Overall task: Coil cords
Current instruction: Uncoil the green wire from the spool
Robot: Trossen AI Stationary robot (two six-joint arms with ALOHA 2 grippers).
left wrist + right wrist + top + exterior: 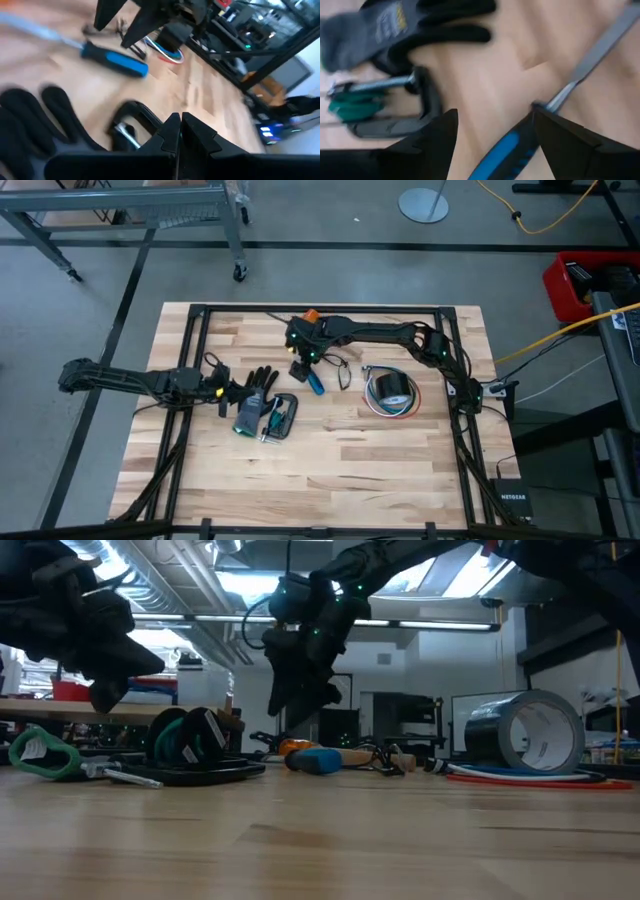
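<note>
I saw the teal-green cord (271,418) lying looped inside a black C-clamp (285,420) on the wooden desk (340,470), left of centre, just beside a grey and black work glove (254,395). A thin black cord (343,372) lay looped near the middle of the desk, by the blue-handled chisel (314,381). The bundle of red, white and blue wires (392,409) curled around a roll of black tape (390,389) further right, well apart from the clamp.

My right hand (300,366) hung above the chisel, its fingers spread wide with the blue handle (502,152) showing between them in its wrist view; it gripped nothing. My left hand (228,395) hovered beside the glove's fingers, its fingers (167,136) pressed together on nothing, pointing toward the clamp.

There was printing on the glove's grey back (387,20), but I could not read it. A black box at the desk's right front corner (516,500) read NETGEAR.
</note>
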